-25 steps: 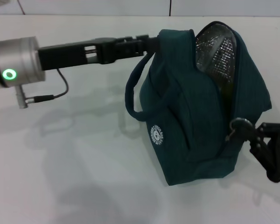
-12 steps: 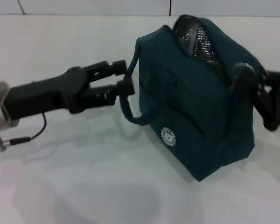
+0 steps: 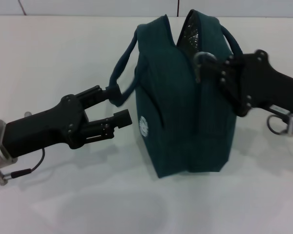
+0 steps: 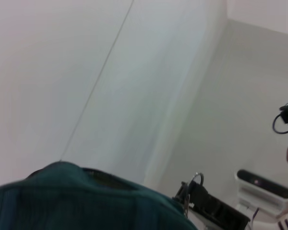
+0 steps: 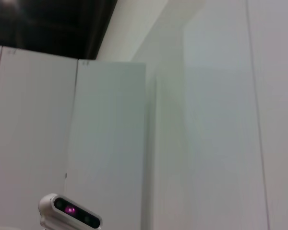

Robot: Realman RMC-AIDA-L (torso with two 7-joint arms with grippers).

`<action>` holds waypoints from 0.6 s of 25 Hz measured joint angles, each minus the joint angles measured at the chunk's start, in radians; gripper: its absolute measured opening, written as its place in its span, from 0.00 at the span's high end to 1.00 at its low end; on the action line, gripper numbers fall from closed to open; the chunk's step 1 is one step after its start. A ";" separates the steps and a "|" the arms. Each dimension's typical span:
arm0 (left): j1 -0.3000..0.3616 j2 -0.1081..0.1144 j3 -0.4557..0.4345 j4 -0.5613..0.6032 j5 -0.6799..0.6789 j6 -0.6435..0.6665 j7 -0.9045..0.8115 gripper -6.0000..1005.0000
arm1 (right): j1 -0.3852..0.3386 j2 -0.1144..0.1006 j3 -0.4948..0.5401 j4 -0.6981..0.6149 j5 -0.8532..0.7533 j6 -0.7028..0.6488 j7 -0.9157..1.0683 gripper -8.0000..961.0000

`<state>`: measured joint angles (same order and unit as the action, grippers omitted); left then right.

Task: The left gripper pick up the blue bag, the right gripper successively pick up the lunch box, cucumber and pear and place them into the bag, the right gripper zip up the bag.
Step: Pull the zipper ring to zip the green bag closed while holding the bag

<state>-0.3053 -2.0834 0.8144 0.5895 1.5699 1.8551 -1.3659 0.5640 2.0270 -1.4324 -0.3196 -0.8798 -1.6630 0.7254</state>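
At the lower left of the head view, the left gripper (image 3: 115, 105) reaches in from the frame's left edge toward the centre. Its two fingers are spread: the upper fingertip touches the near loop handle (image 3: 123, 80) where it hangs off the bag's left side, and the lower finger sits just beside the bag's left face without closing on anything.

The blue bag (image 3: 183, 112) stands upright on the white table (image 3: 63, 53) in the centre of the frame, its round white logo (image 3: 143, 125) facing left. At its top a narrow gap shows silver foil lining (image 3: 190, 31).

To the right, the right gripper (image 3: 216, 66) comes in from the right edge at upper centre-right, its fingers pinching the ring zip pull (image 3: 201, 61) at the bag's top right edge.

In the left wrist view, the bag's teal fabric fills the lower left corner.
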 joint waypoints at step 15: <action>-0.057 -0.005 0.012 -0.135 0.004 -0.125 0.127 0.16 | 0.072 0.001 -0.010 -0.030 0.020 0.115 -0.010 0.99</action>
<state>-0.3627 -2.0883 0.8260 0.4541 1.5740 1.7299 -1.2387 0.6363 2.0278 -1.4426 -0.3494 -0.8601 -1.5478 0.7156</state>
